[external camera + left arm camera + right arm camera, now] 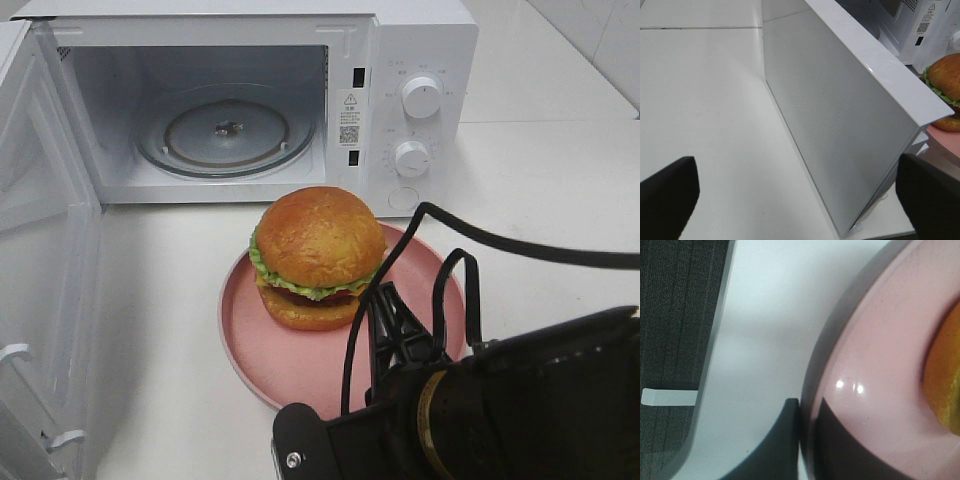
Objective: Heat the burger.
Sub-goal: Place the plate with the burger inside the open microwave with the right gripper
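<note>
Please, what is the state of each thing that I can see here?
Microwave door: open wide.
Turntable: empty.
Pink plate: on the table, rim gripped.
Burger: on the plate, outside the microwave.
Left claw: open, empty.
Right claw: shut on the plate's rim.

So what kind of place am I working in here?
Probably a kitchen counter: a white microwave oven with its door open stands on a white worktop, and a golden-brown burger sits on a round pink plate before it.
</note>
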